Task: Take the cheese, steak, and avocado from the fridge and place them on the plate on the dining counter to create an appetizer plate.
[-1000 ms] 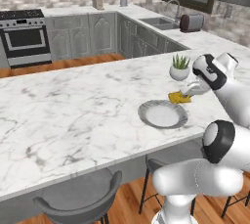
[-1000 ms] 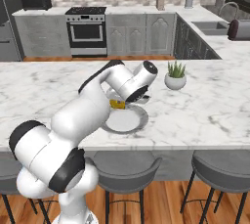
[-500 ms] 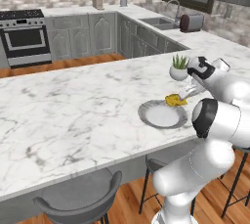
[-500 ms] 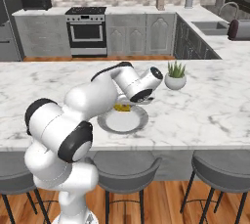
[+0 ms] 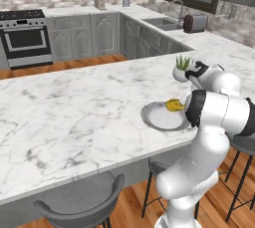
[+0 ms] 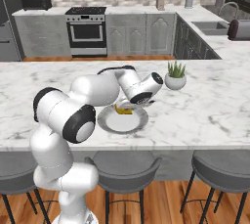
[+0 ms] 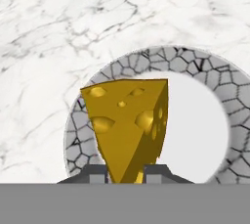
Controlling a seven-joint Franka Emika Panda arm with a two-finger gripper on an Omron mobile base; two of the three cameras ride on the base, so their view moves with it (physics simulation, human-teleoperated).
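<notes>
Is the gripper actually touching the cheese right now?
Touching. In the hand view the gripper has its two fingertips pressed against the narrow lower end of the cheese, one on each side, above the plate.

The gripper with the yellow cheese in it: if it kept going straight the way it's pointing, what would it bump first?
Probably the plate. The gripper, shut on the cheese, points down at it, so the cheese would likely touch the plate's pale middle first. How far above it hangs is hard to tell.
</notes>
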